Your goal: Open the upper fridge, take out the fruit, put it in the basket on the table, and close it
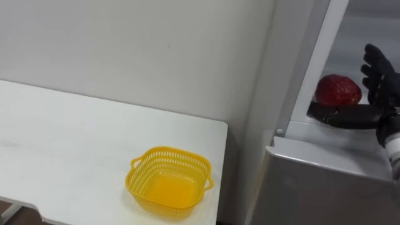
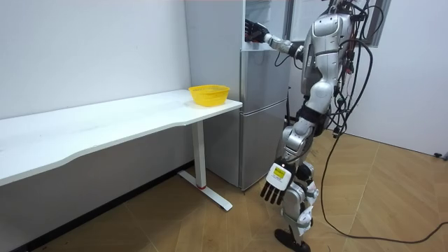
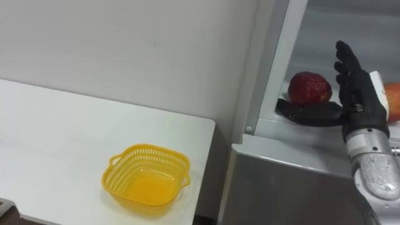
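**Right hand up in the open upper fridge, spread beside the red fruit with no grip on it.**

The robot stands facing the grey fridge (image 2: pixel 262 119) with its right arm raised into the upper compartment. The white table (image 1: pixel 62 144) runs off to the left along the wall. The yellow basket (image 1: pixel 169 181) sits on the table's end nearest the fridge. The right hand (image 3: pixel 356 94) is in the compartment, fingers straight and pointing up. Its thumb stretches left along the shelf front, low before the red fruit (image 3: pixel 309 87), and I can't tell whether they touch. The left hand (image 2: pixel 274 187) hangs by the leg, fingers relaxed. The red fruit rests on the shelf just left of the palm, unheld. An orange fruit (image 3: pixel 394 103) peeks out at the right hand's right edge.
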